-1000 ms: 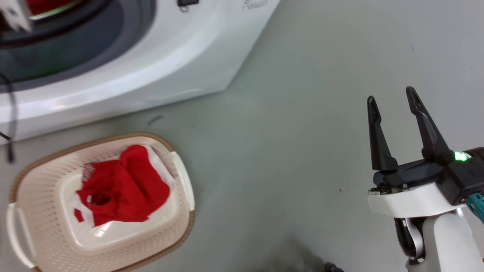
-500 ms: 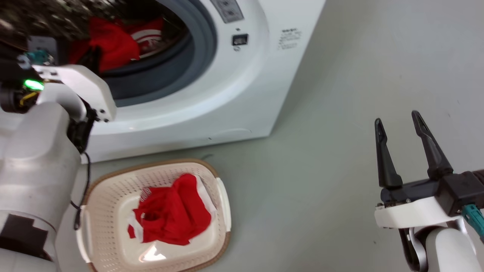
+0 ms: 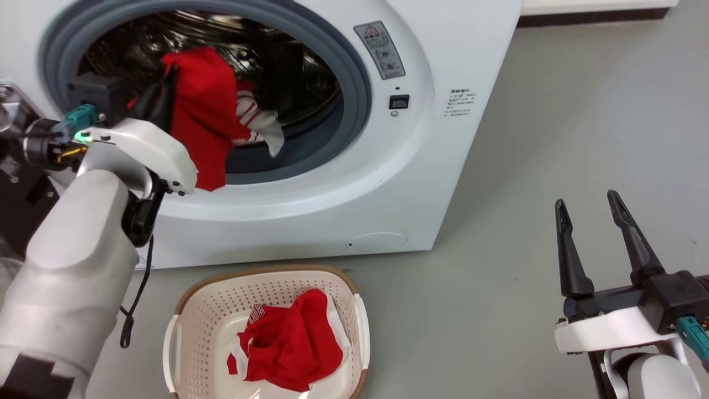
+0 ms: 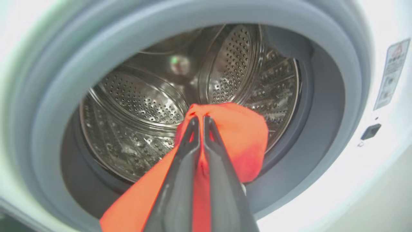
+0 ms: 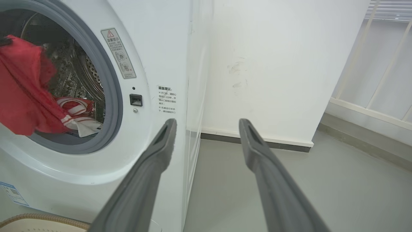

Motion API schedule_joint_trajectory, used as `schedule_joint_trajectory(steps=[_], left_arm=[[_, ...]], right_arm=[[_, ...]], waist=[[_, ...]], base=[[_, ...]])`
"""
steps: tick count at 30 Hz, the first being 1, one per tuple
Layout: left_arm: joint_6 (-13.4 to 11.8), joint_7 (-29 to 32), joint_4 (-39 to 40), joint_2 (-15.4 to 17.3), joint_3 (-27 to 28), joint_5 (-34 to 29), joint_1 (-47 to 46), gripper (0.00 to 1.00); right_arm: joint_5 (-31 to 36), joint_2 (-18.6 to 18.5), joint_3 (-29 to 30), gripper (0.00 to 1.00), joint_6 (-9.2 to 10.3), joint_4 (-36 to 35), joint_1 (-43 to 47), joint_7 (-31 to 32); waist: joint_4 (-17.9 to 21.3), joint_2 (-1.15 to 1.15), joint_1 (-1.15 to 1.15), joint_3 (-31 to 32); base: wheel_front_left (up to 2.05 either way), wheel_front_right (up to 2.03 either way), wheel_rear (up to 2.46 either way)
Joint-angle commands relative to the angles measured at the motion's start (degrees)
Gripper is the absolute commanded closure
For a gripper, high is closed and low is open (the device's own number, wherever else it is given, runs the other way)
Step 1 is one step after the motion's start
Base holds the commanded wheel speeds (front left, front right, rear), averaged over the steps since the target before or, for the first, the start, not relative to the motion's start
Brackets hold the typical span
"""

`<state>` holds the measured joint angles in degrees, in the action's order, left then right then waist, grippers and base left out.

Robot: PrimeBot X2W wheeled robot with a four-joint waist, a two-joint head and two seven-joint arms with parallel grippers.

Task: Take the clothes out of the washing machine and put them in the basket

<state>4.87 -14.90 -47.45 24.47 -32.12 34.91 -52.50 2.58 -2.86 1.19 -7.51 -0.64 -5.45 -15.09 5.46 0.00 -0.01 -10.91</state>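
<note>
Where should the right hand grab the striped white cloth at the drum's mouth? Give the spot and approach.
I'd pinch the loose end of the striped white cloth resting at the grey door seal, coming straight in from the front. It sticks outward, clear of the steel drum; the left hand holds the red cloth beside it.
</note>
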Motion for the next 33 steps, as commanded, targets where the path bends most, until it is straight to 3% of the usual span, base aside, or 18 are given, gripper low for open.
schedule_joint_trajectory(steps=[1, 9, 21, 26, 33], left_arm=[[-0.74, -0.39, 2.04, 0.74, 0.85, -0.47, 1.61, 1.0], [-5.58, -0.16, 22.97, 4.26, 4.73, -0.9, 12.62, 1.0], [-15.98, 5.5, 51.33, 8.85, 6.72, 1.21, 29.32, 1.0], [-18.43, 9.25, 56.28, 10.74, 4.96, 0.77, 34.72, 1.0], [-17.03, 10.88, 50.16, 9.1, 0.77, 0.9, 37.29, 1.0]], right_arm=[[0.08, -0.04, 0.02, 0.0, 0.05, 0.06, 0.9, -0.11], [-0.24, -0.04, 0.73, 0.0, 0.05, 0.42, 2.48, -0.11], [-0.81, -0.04, 0.76, 0.0, 0.04, 0.54, 3.29, -0.11], [-1.05, -0.04, 0.68, 0.0, 0.04, 0.78, 2.72, -0.11], [-0.48, -0.05, 0.75, 0.0, 0.05, -0.03, 0.44, -0.11]], waist=[[-0.36, 0.0, 0.01, 0.8], [-1.08, 0.0, 0.01, 3.22], [-1.77, 0.0, 0.01, 3.39], [-2.08, 0.0, 0.01, 1.55], [-1.35, 0.0, 0.01, -3.46]], base=[[0.0, 0.0, 0.0], [0.0, 0.0, 0.0], [0.0, 0.0, 0.0], [0.0, 0.0, 0.0], [0.0, 0.0, 0.0]])
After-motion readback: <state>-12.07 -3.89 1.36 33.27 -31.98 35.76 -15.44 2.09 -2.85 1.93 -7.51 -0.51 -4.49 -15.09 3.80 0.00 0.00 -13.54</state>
